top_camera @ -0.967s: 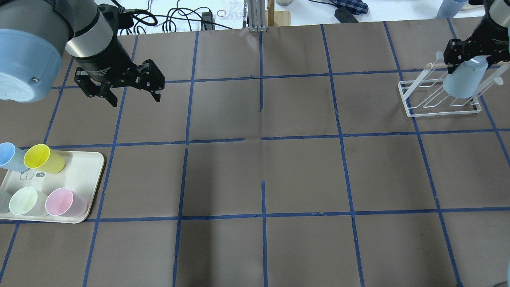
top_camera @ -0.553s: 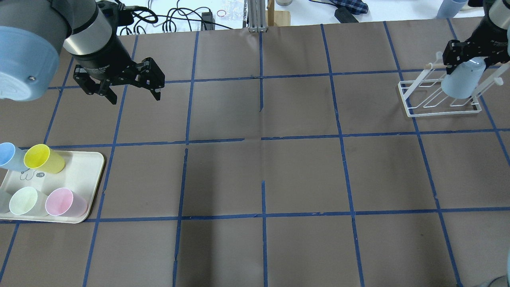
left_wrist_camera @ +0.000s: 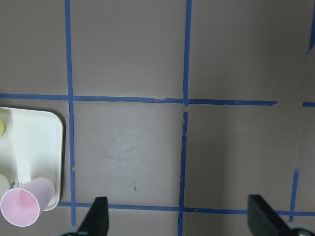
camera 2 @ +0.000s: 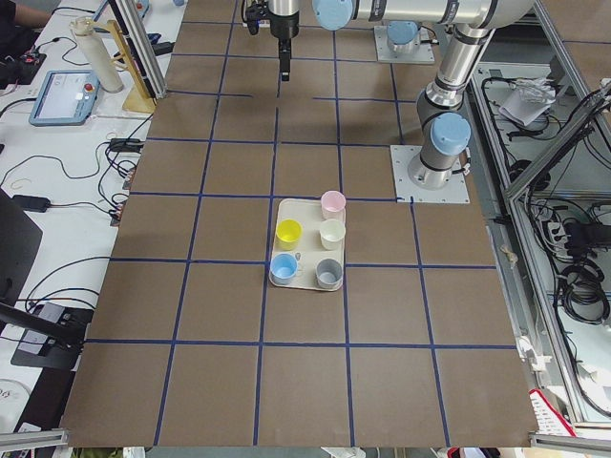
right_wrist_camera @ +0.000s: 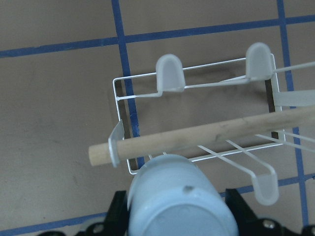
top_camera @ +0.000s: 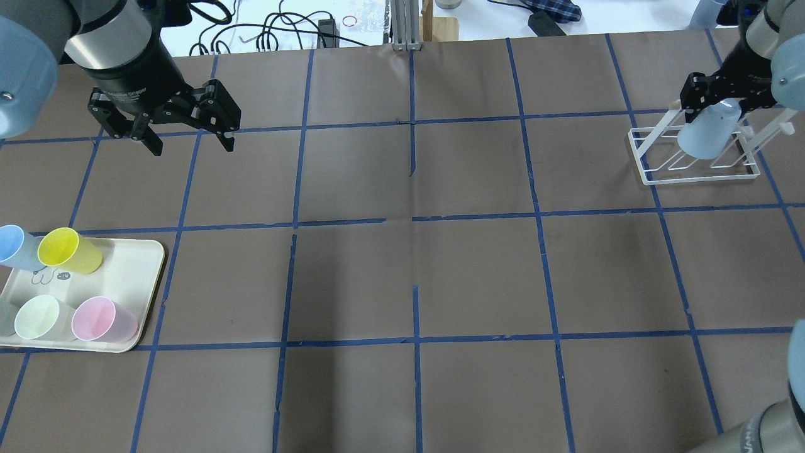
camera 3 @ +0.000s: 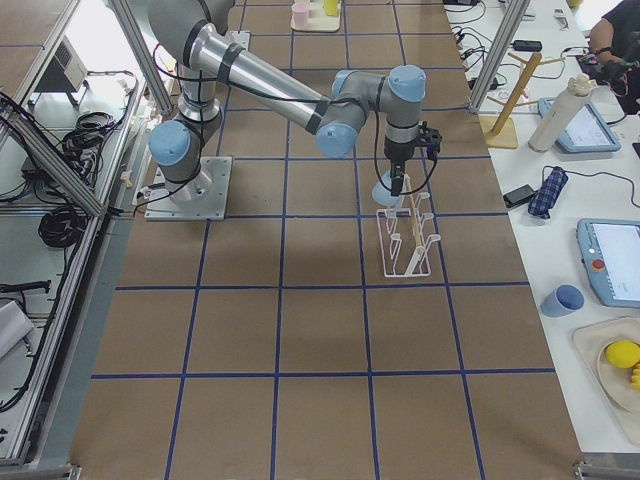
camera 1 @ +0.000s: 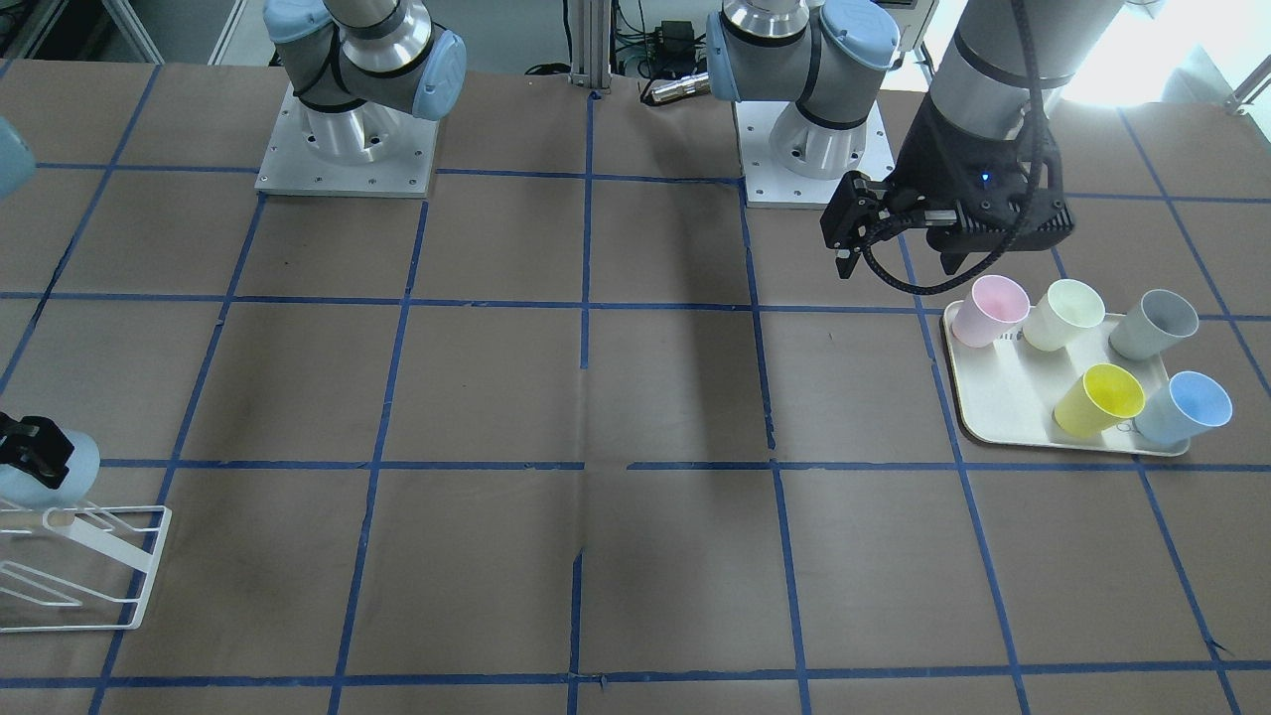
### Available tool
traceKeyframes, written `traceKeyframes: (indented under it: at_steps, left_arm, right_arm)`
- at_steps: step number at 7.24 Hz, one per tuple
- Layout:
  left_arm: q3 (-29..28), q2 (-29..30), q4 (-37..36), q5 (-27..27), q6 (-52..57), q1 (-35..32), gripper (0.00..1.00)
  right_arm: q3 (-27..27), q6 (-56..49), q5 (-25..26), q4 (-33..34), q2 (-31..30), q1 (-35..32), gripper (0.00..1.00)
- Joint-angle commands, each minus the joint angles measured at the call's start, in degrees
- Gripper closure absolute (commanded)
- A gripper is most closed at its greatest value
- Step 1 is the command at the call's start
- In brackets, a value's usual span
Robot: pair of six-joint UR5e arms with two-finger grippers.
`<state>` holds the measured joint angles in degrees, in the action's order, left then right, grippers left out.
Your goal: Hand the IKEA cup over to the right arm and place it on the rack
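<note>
My right gripper [top_camera: 719, 94] is shut on the base of an IKEA cup [top_camera: 704, 135], a pale blue tumbler held mouth down over the left end of the white wire rack [top_camera: 638, 157]. In the right wrist view the cup [right_wrist_camera: 179, 201] sits just before the rack's wooden dowel [right_wrist_camera: 206, 135], above the pegs. The front view shows the cup [camera 1: 74, 467] over the rack [camera 1: 129, 509]. My left gripper [top_camera: 188, 129] is open and empty at the far left, also shown in the front view [camera 1: 899, 260]. A second pale blue cup [top_camera: 12, 245] stands on the tray.
A cream tray [top_camera: 132, 270] at the near left holds yellow [top_camera: 66, 251], pink [top_camera: 100, 319] and pale green [top_camera: 38, 318] cups, plus a grey one [camera 1: 1157, 323]. Cables and clutter lie beyond the table's far edge. The left wrist view shows the tray corner [left_wrist_camera: 34, 142].
My right gripper has moved left and lowered the cup towards the rack's pegs. My left arm has drawn back to the left and away, still open.
</note>
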<state>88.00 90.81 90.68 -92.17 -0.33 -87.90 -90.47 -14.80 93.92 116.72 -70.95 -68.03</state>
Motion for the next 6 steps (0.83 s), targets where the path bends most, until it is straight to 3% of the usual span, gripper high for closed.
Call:
traceKeyframes:
  at_steps: [1, 3, 6]
  left_arm:
    - [-0.54, -0.28, 0.29, 0.32, -0.02, 0.88, 0.0]
    - [-0.9, -0.19, 0.38, 0.76, -0.63, 1.33, 0.0]
    - [-1.08, 0.34, 0.29, 0.76, -0.72, 0.71, 0.0]
  right_arm:
    - [0.73, -0.05, 0.12, -0.7, -0.05, -0.26, 0.0]
    - [2.13, 0.04, 0.03, -3.84, -3.91, -1.66, 0.0]
    - [8.71, 2.4, -0.49, -25.25, -11.65, -9.19, 0.0]
